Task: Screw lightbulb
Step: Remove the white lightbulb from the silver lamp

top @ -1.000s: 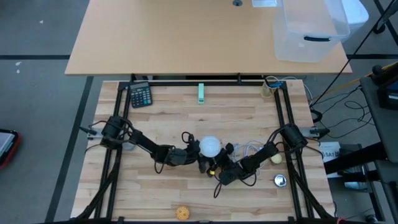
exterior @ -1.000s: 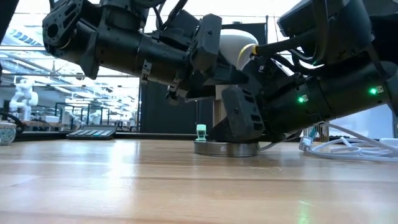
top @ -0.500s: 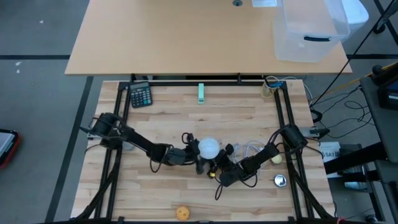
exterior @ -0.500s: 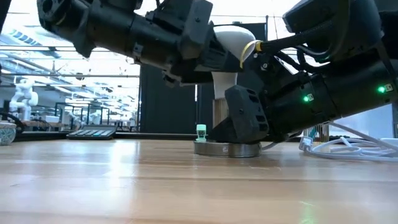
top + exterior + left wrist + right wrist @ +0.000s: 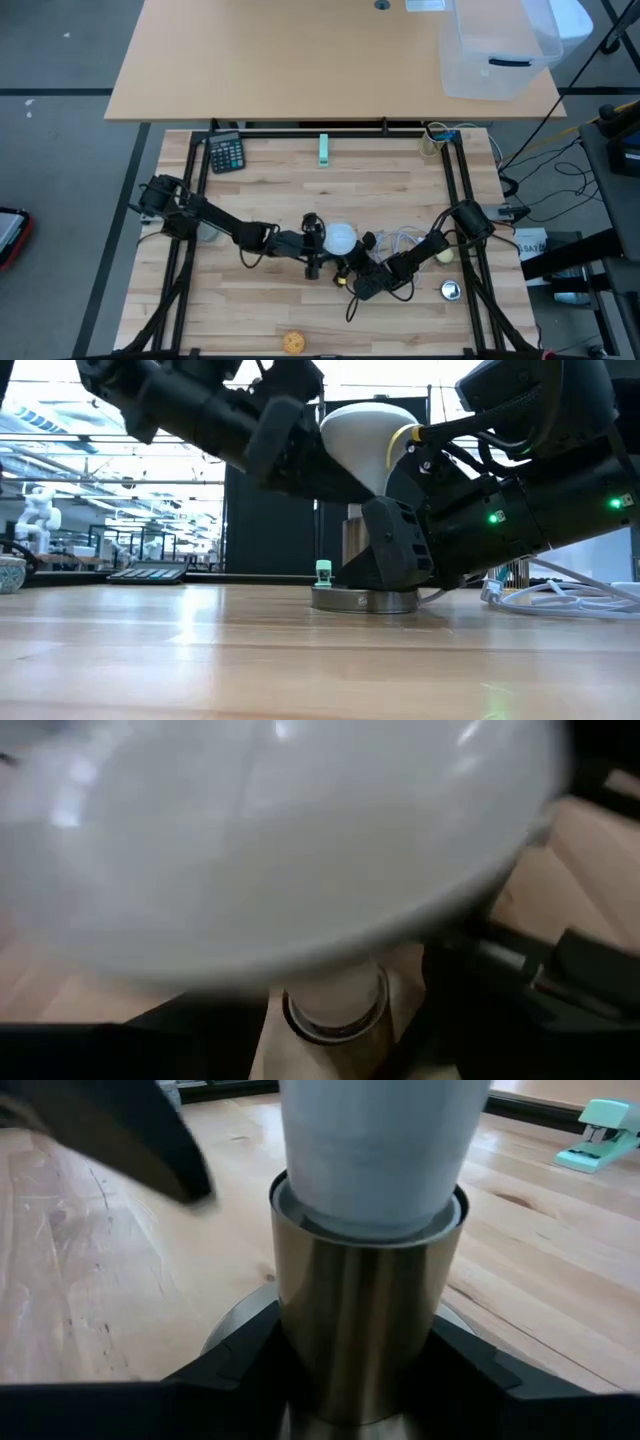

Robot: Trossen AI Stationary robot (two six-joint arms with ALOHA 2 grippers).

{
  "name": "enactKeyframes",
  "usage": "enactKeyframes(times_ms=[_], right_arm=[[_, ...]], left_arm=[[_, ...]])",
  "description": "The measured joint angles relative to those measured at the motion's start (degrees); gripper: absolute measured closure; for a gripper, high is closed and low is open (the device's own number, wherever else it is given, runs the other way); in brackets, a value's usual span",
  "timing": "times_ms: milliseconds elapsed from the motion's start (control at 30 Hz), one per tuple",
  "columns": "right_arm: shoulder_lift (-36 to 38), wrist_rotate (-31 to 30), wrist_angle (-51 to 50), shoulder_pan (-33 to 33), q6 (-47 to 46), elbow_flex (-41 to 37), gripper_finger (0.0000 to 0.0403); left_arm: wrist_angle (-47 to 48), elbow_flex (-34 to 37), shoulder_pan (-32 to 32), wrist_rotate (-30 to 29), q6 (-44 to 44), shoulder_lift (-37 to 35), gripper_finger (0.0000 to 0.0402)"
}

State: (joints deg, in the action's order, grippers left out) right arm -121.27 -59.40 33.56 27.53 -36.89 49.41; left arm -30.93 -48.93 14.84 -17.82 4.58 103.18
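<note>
The white lightbulb [image 5: 342,238] stands upright, its narrow neck [image 5: 375,1150] down in a brass socket [image 5: 365,1310] on a round grey base [image 5: 365,600] at the table's middle. My left gripper [image 5: 318,241] comes from the table's left and is part open at the bulb's globe [image 5: 360,438]. My right gripper [image 5: 352,268] comes from the right and near side, low over the table, and is shut on the socket. The globe fills the left wrist view [image 5: 280,830]. My left gripper is part open at the bulb's round globe [image 5: 335,435], coming from the table's left, roughly level, fingers on opposite sides. The bulb stands upright with its neck [image 5: 335,995] in the socket. My right gripper pinches the brass socket's lower wall [image 5: 300,1350] between its two fingers [image 5: 225,1365], one on each side. The fingers come level, close above the table, from the right and near side. The socket stands upright on its base on the table.
A white cable [image 5: 560,600] lies coiled to the right of the socket. A calculator [image 5: 226,153] and a teal stapler [image 5: 324,150] lie at the far edge, a yellowish ball [image 5: 444,255] and a metal piece [image 5: 450,290] at the right, an orange ball [image 5: 293,342] near the front.
My left gripper has rolled about the bulb's upright axis and let go of the globe, and its arm has swung toward the table's far edge. The bulb stays upright in the socket. My right gripper keeps the socket still.
</note>
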Motion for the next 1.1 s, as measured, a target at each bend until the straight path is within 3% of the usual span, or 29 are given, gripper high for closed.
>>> enactKeyframes(times_ms=[167, 600, 1100], right_arm=[[0.0, 0.6, 0.37, -0.04, 0.09, -0.02, 0.022], [0.0, 0.95, 0.5, -0.02, 0.12, -0.01, 0.022], [0.02, 1.05, 0.5, 0.0, 0.12, 0.0, 0.022]], left_arm=[[0.43, 0.02, -4.48, 12.5, 0.32, 0.13, 0.0138], [0.1, 0.07, -11.2, 30.77, 3.21, 0.13, 0.0138], [-1.74, 0.09, -13.39, 34.09, 3.51, 0.19, 0.0138]])
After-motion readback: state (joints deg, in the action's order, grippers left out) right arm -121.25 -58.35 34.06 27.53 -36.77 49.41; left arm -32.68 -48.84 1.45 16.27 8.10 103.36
